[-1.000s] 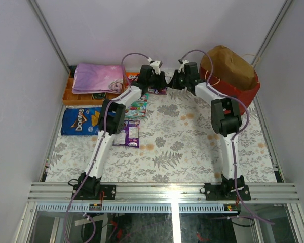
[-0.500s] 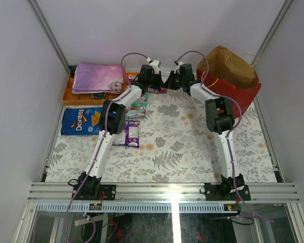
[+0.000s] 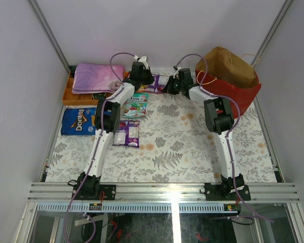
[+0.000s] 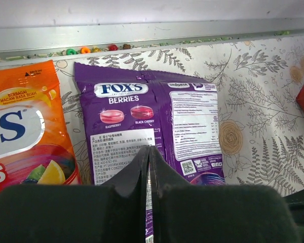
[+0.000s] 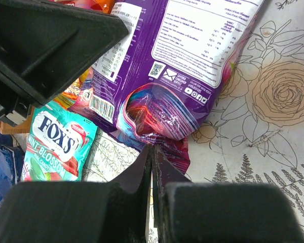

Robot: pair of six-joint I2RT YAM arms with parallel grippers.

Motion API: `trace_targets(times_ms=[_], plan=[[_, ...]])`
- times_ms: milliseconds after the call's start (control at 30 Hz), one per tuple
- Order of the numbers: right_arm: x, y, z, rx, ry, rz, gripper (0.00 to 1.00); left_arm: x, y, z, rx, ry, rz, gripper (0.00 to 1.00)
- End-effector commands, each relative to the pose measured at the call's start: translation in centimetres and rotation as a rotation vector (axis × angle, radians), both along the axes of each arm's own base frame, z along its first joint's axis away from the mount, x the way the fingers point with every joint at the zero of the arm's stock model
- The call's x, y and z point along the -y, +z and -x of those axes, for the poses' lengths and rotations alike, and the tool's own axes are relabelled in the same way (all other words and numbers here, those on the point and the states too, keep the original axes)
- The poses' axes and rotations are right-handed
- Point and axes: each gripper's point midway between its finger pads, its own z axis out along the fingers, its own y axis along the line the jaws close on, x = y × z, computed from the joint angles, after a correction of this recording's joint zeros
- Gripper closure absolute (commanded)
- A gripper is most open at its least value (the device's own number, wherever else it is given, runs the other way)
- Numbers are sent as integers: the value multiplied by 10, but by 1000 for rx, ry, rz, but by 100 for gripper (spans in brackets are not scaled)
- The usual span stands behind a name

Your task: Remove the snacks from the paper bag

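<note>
A purple Fox's Berries packet lies flat at the far edge of the table, also in the left wrist view and the right wrist view. My left gripper is shut and empty just above it. My right gripper is shut, its tips at the packet's crimped bottom edge. An orange packet, a green packet, another purple packet and the blue Doritos bag lie on the table. The red paper bag stands at the far right, its inside hidden.
An orange tray holding a folded purple-pink cloth sits at the far left. The metal frame rail runs just behind the packets. The left arm's black body is close to my right gripper.
Both grippers have moved left along the far edge. The left one has drawn back off the purple packet, which now shows between the two grippers.
</note>
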Motion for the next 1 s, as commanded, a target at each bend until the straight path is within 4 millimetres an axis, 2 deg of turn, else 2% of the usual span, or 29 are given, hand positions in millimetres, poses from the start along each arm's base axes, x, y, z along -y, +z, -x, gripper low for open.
trace_targets(times_ms=[0, 167, 333, 600, 833, 900, 967], plan=[[-12, 12, 1, 0, 14, -25, 100, -3, -6, -3, -21, 29, -7, 100], [-7, -2, 7, -46, 11, 15, 100, -8, -11, -3, -34, 49, -43, 100], [1, -25, 20, -130, 29, 87, 100, -10, -18, -1, -30, 63, -121, 100], [32, -52, 45, -221, 19, 265, 100, -15, -21, 1, -37, 87, -204, 100], [48, -46, 50, -224, 13, 355, 100, -27, -23, 2, -51, 129, -249, 100], [48, -37, 50, -213, 20, 355, 100, -29, -22, 3, -55, 137, -258, 100], [38, -15, 53, -173, 78, 313, 97, -28, -11, 5, -44, 128, -244, 100]])
